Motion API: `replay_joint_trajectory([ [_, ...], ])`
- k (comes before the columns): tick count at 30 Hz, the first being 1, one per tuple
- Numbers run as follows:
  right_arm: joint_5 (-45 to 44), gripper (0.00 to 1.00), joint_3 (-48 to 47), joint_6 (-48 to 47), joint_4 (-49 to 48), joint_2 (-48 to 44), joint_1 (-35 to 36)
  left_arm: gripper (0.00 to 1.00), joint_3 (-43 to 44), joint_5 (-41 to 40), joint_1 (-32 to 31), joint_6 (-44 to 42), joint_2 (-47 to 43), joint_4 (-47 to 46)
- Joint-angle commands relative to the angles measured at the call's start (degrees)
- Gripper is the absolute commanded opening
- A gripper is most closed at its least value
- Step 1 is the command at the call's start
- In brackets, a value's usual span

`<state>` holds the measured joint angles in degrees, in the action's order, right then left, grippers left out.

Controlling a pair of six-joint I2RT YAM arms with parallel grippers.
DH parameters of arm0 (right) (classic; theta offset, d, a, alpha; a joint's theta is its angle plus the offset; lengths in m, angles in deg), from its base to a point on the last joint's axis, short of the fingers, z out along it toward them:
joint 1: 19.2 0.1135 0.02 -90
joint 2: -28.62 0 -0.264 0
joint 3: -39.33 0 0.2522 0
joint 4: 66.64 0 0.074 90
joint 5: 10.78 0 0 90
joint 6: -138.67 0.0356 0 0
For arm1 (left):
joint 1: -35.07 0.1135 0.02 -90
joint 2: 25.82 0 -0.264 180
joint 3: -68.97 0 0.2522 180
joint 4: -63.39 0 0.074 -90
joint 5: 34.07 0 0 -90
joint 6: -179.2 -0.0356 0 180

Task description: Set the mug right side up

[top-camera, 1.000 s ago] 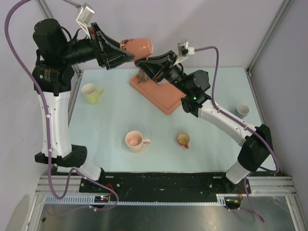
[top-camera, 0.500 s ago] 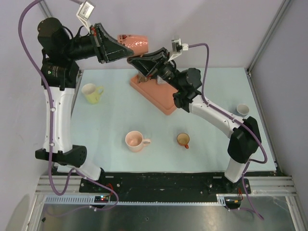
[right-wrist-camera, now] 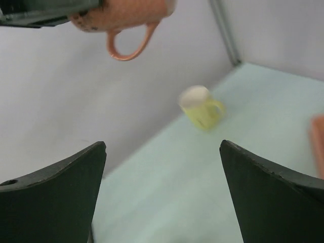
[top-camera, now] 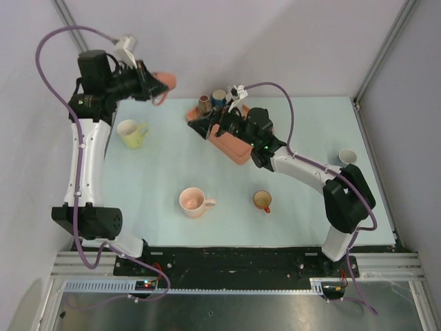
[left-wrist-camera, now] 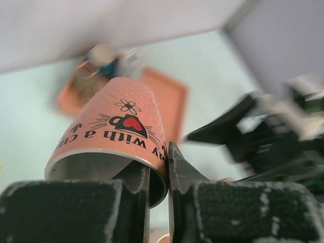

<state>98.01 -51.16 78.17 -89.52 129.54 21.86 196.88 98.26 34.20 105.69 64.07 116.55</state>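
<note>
The salmon-pink mug (top-camera: pixel 166 83) hangs high above the table's far left corner, lying roughly on its side with its handle (right-wrist-camera: pixel 124 46) pointing down. My left gripper (top-camera: pixel 156 88) is shut on its rim, one finger inside the mouth and one outside (left-wrist-camera: pixel 178 167). Black lettering and a red heart show on the mug (left-wrist-camera: pixel 121 126). My right gripper (top-camera: pixel 197 125) stands wide open and holds nothing, high above the left end of the orange tray (top-camera: pixel 238 147), well right of the mug. From the right wrist the mug (right-wrist-camera: pixel 121 14) sits at the top edge, far beyond the open gripper (right-wrist-camera: pixel 162 147).
A yellow mug (top-camera: pixel 132 133) stands upright at the left, also seen as the yellow mug (right-wrist-camera: pixel 200 107). A pink mug (top-camera: pixel 195 202) and a small red cup (top-camera: pixel 262 201) stand near the front. A white cup (top-camera: pixel 348 157) is at the right. A brown cup (top-camera: pixel 204 103) and a blue cup (top-camera: pixel 219 96) stand on the tray.
The right gripper opened, let go of the mug and dropped toward the tray. The left gripper closed on the rim and carried the mug left, away from the right arm.
</note>
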Motion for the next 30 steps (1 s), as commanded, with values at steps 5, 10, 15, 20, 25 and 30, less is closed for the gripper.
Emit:
replay_joint_trajectory([
  [5, -10.7, 0.99, 1.6, -17.3, 20.4, -8.7, -0.7, 0.0, -22.6, -38.6, 0.6, -39.5, -4.2, 18.1],
  [10, -15.9, 1.0, 1.6, -17.5, 25.1, -9.0, -1.6, 0.0, -36.8, -44.7, 6.4, -44.6, -3.0, 18.0],
  [15, -27.4, 0.99, -0.3, -17.8, 31.6, -8.3, -1.9, 0.0, -45.0, -42.9, 11.9, -46.1, -2.8, 13.5],
  [20, -33.1, 0.99, -2.1, -19.7, 36.1, -6.7, -1.9, 0.0, -51.1, -40.0, 13.0, -48.7, -3.0, 8.7],
  [25, -33.8, 0.99, -2.2, -20.7, 35.9, -5.5, -2.1, 0.0, -53.6, -35.4, 15.5, -49.3, -1.0, 6.5],
  [30, -38.1, 1.0, -9.9, -19.8, 44.1, 0.2, -2.9, 0.22, -53.8, -33.5, 16.7, -49.1, -0.1, 5.5],
])
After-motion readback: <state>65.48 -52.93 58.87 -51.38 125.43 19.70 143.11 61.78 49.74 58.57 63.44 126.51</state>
